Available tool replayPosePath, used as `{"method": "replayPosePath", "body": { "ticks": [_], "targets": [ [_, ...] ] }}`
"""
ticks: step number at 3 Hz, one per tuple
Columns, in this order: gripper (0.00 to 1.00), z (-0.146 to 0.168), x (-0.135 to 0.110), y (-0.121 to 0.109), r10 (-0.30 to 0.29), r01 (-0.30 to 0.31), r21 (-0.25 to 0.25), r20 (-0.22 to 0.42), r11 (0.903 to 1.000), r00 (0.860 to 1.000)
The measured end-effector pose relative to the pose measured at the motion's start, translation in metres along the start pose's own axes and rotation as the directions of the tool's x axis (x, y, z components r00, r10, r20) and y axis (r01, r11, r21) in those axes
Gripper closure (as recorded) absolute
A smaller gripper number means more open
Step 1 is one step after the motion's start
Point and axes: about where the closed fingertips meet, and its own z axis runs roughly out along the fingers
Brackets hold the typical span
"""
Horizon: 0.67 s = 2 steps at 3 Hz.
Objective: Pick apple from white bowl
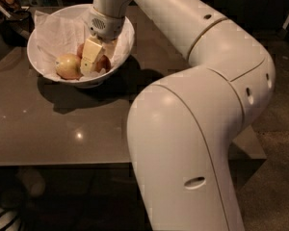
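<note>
The white bowl [44,70] stands on the table at the far left, lined with crumpled white paper [58,32]. In it lie a yellowish apple [68,66] on the left and a reddish apple [105,63] on the right. Another reddish fruit [80,49] shows behind. My gripper [90,60] reaches straight down into the bowl, between the yellowish and the reddish apple and touching or very close to both. Its lower end is hidden among the fruit.
The bowl sits on a glossy dark table [62,129] whose front edge runs across the lower left. My large white arm [192,119] fills the right half of the view. Dark objects [9,4] stand at the far left corner of the table.
</note>
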Motion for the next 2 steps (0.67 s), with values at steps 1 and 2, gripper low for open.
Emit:
{"method": "replayPosePath", "body": {
  "ticks": [1,2],
  "targets": [
    [0.26,0.0049,-0.0006,-0.0018,-0.001,0.001,-0.012,0.002,0.9999,1.0],
    [0.25,0.0096,0.0002,-0.0042,0.001,-0.001,-0.024,0.007,0.9997,1.0]
  ]
}}
